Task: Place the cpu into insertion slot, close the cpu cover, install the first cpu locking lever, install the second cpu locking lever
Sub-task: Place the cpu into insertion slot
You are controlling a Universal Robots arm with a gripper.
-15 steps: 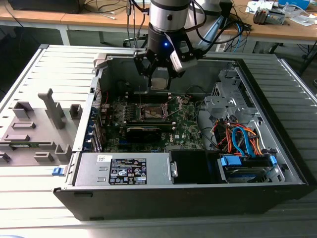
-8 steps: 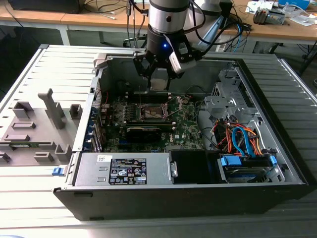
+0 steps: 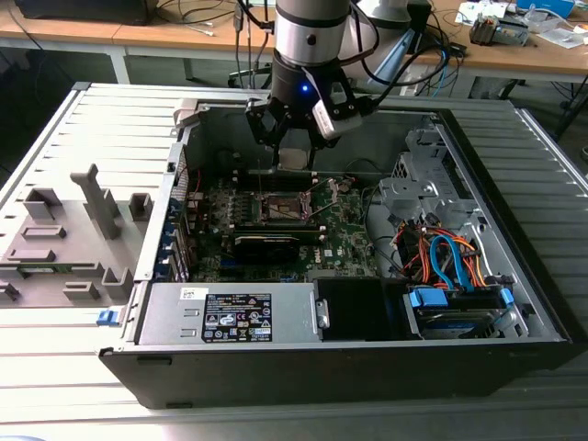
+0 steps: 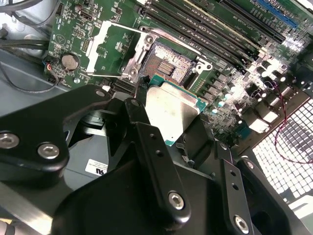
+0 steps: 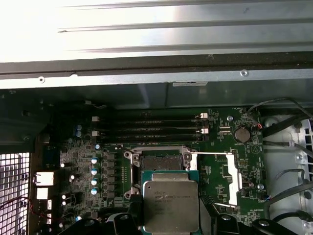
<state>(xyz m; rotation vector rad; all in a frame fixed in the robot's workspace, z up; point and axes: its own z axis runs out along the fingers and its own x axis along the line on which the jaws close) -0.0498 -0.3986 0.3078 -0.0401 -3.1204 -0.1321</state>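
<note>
Step one: I hold the cpu (image 4: 169,108) clamped in the gripper (image 4: 171,131) near the open insertion slot (image 4: 168,63); seating needs square alignment.

The chip (image 5: 171,208) has a smooth, matt, silvery-grey metal top. The cover (image 5: 235,178) is bare metal and shines brightly. The tool (image 3: 296,147) looks black and matt, with shiny metal screws (image 4: 176,199). The board (image 5: 217,143) is glossy green.

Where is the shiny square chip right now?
In both wrist views the cpu is gripped in the tool, close by the open slot and not in it yet.
</note>
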